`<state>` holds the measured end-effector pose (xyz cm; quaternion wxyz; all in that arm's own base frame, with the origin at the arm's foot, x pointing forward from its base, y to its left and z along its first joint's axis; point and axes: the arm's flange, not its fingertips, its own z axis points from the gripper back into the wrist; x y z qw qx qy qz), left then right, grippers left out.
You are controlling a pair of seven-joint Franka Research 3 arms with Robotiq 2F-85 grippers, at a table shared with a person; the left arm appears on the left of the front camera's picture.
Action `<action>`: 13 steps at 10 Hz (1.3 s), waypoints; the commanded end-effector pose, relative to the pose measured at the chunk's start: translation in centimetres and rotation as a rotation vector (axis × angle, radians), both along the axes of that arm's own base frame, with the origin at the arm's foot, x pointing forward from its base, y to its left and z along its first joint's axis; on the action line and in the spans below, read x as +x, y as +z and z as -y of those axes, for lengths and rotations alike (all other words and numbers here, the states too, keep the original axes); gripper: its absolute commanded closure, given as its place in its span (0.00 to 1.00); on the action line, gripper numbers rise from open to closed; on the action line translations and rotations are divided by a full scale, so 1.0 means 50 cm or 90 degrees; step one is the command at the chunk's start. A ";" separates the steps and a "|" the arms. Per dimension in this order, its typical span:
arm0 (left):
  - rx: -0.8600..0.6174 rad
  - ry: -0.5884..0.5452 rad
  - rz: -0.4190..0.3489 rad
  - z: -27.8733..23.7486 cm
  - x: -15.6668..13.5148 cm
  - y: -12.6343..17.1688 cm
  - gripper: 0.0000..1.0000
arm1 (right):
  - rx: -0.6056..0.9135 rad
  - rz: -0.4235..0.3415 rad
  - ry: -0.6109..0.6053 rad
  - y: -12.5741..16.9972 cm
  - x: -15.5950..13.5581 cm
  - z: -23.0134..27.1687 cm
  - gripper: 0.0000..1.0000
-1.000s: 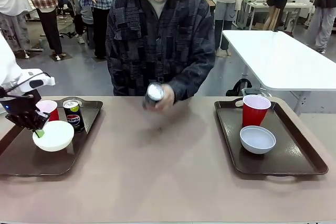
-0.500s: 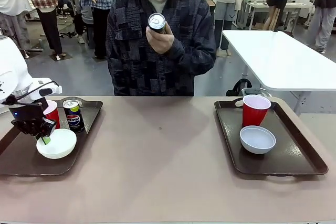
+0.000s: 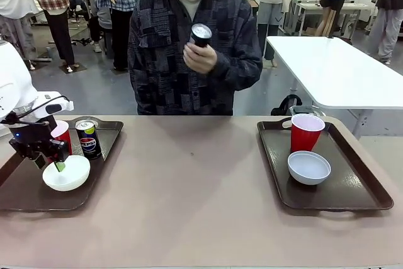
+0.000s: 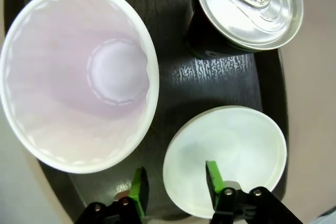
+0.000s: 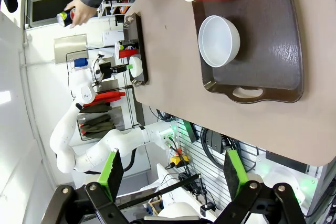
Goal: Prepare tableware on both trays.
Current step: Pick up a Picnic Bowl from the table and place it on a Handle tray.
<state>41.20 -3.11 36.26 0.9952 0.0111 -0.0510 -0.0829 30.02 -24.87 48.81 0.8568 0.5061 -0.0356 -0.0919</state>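
Left gripper is hanging with fingers apart across the rim of a white bowl that is sitting on the left tray beside a red cup and a can. Right gripper is spreading wide, holding nothing.

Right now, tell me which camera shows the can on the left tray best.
The left wrist view: the can sits close up, its silver pull-tab lid sharp, beside the cup and bowl. The front view shows it upright but small, label facing the camera. The right wrist view shows it tiny and far off.
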 end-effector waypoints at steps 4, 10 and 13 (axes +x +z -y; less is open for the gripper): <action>-0.007 -0.036 -0.002 0.004 -0.178 0.055 0.00 | 0.004 0.004 0.003 0.001 -0.002 -0.001 0.00; -0.019 -0.012 0.013 -0.003 -0.213 0.113 0.00 | 0.004 0.004 0.003 0.001 -0.002 -0.001 0.00; -0.001 -0.030 0.018 0.019 -0.117 0.199 0.00 | 0.004 0.004 0.003 0.001 -0.002 -0.001 0.00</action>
